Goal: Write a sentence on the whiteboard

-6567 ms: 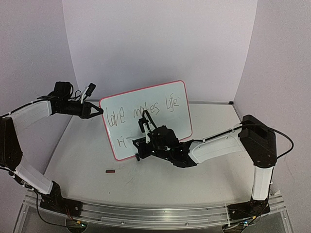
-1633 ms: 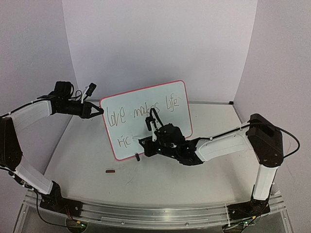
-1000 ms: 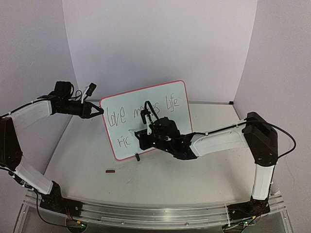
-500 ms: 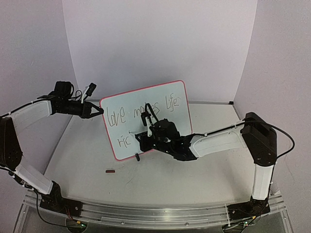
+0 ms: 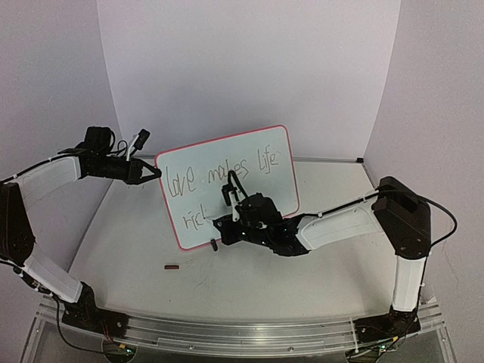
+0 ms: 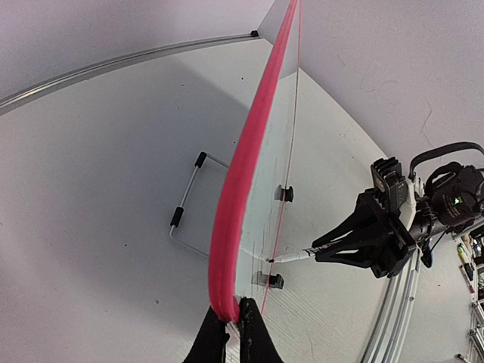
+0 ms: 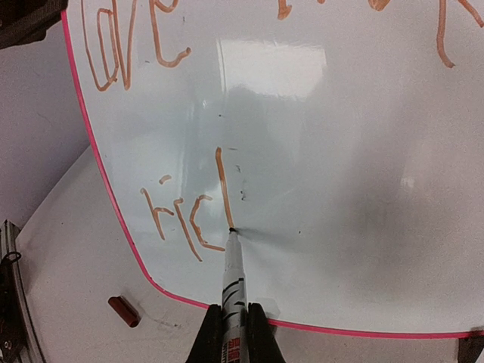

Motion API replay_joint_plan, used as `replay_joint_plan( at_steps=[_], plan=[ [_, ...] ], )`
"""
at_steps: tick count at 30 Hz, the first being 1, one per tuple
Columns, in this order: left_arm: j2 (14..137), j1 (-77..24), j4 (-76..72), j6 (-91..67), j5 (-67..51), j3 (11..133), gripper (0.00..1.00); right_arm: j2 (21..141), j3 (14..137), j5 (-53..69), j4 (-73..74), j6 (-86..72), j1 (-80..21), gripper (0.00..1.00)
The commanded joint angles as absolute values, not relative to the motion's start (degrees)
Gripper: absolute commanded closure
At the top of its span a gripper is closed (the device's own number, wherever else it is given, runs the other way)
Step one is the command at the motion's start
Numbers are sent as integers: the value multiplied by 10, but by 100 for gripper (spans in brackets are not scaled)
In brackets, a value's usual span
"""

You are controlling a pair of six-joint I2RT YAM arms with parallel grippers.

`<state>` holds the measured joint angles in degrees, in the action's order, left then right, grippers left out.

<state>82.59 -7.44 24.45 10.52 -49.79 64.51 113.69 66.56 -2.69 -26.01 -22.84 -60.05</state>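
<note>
The whiteboard stands tilted at mid table, white with a red-pink frame. The sentence reads "love makes life" on the top line and "ric" plus one tall stroke on the lower line. My left gripper is shut on the whiteboard's upper left frame edge. My right gripper is shut on a white marker. The marker's tip touches the board at the foot of the tall stroke.
A small dark red marker cap lies on the table in front of the board, also in the right wrist view. A wire stand props the board from behind. Black clip feet hold its lower edge.
Since 6.6 s ago the lower line grew from "ri" to "ric" plus a tall stroke. In the last second my right gripper moved the marker down that stroke. The left arm held still.
</note>
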Motion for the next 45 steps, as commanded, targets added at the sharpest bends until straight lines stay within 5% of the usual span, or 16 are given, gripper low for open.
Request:
replay_joint_plan(
  at_steps=[1,45],
  plan=[
    [837,-85,269,145,-466,654,100,1137,659,-32,-258,-238,-597,100],
    [838,-85,268,145,-467,654,100,1132,691,-40,-287,-229,-596,100]
  ],
)
